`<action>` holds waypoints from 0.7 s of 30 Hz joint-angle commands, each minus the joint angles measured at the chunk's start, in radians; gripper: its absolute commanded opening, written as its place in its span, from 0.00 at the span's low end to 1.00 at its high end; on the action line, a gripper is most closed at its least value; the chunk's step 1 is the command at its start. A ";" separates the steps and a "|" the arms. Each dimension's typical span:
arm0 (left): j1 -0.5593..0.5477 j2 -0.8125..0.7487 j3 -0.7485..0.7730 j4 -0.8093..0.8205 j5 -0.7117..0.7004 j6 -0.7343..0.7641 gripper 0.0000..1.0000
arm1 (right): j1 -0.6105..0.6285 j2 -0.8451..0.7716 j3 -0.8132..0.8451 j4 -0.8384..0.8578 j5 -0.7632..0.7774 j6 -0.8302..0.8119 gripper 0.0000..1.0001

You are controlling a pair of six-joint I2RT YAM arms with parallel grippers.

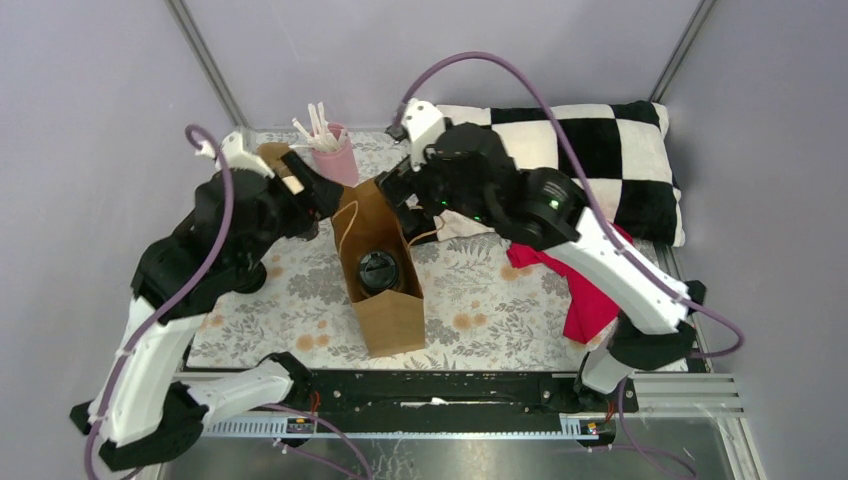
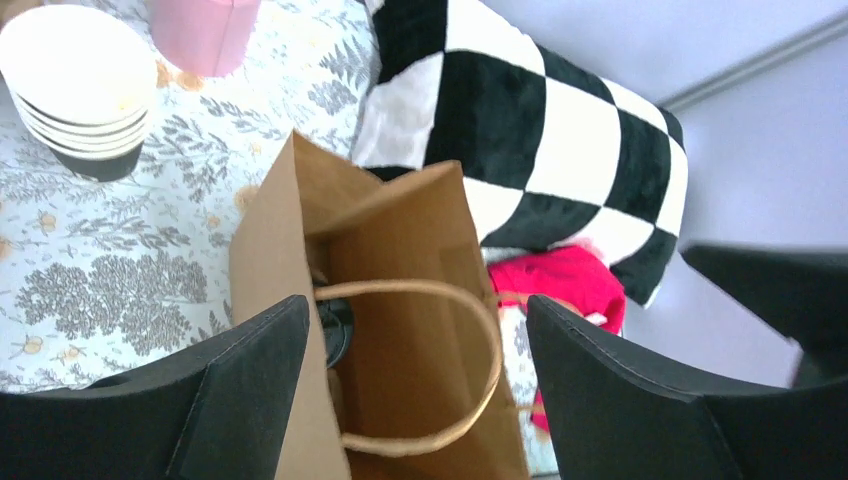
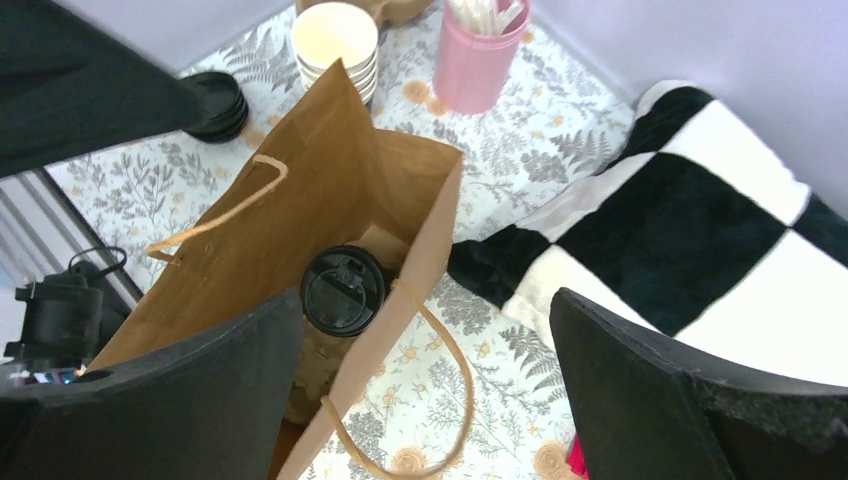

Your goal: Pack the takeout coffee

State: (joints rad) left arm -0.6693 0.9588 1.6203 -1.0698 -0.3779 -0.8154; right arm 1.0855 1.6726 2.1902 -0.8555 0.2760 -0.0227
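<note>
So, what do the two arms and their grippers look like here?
Both are built alike: the left arm and right arm have white link shells with bulky black joint housings. A purple cable loops along each. Small green lights glow on a right-arm joint. The left gripper and right gripper each have two broad, matte black, wedge-shaped fingers.

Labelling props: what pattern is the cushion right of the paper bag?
The cushion is a black-and-white checkerboard, clearest in the top external view.
</note>
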 commanded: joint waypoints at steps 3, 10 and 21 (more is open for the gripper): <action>0.063 0.219 0.225 -0.054 -0.098 0.087 0.87 | 0.004 -0.153 -0.134 0.115 0.138 -0.026 1.00; 0.443 0.367 0.232 -0.028 0.270 0.172 0.83 | -0.028 -0.183 -0.171 0.047 0.073 0.029 1.00; 0.506 0.432 0.185 0.073 0.316 0.203 0.81 | -0.096 -0.101 -0.203 0.024 -0.273 0.166 1.00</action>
State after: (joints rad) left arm -0.1780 1.4021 1.8362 -1.0748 -0.0921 -0.6426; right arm 1.0187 1.5539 2.0224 -0.8520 0.0879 0.0807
